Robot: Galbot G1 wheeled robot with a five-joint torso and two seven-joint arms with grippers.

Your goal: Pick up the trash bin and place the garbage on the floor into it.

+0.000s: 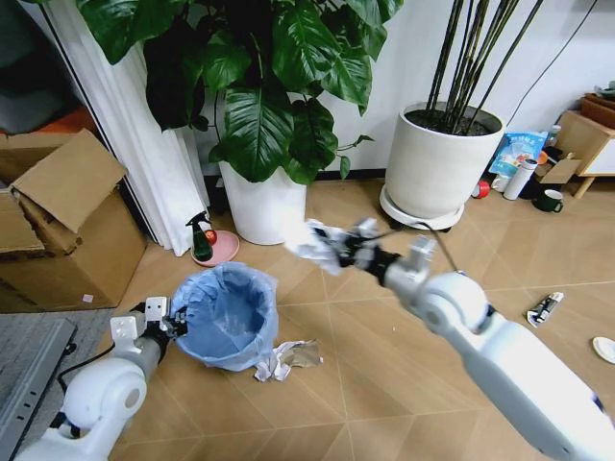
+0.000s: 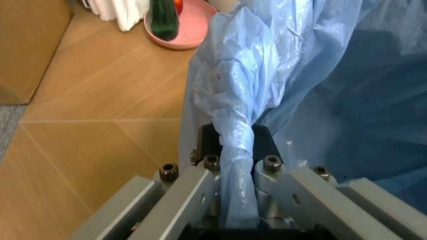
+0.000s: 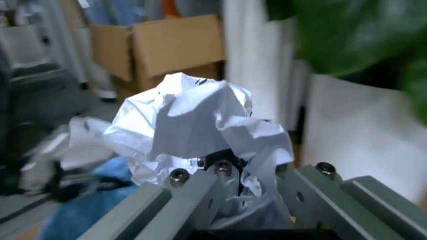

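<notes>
Trash bin point(image 1: 227, 322) sits at seven o'clock, rim clamped by left gripper point(image 1: 176, 325). Right gripper point(image 1: 332, 248) grips crumpled paper point(image 1: 309, 240) aloft at its two o'clock. Transfer underway; release requires centring over opening.

We note trash bin point(image 1: 227, 317) front-left on floor point(image 1: 365, 384); garbage point(image 1: 288, 357) just right of it; plant pots point(image 1: 261, 204) behind.

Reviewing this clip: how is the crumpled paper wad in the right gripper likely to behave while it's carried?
The crumpled paper wad, pinched in the right gripper, is probably very light: it sits high without sagging. Its creases suggest that it crushes easily yet holds its shape. Loose flaps beyond the fingers may flutter, but rolling seems unlikely.
</notes>
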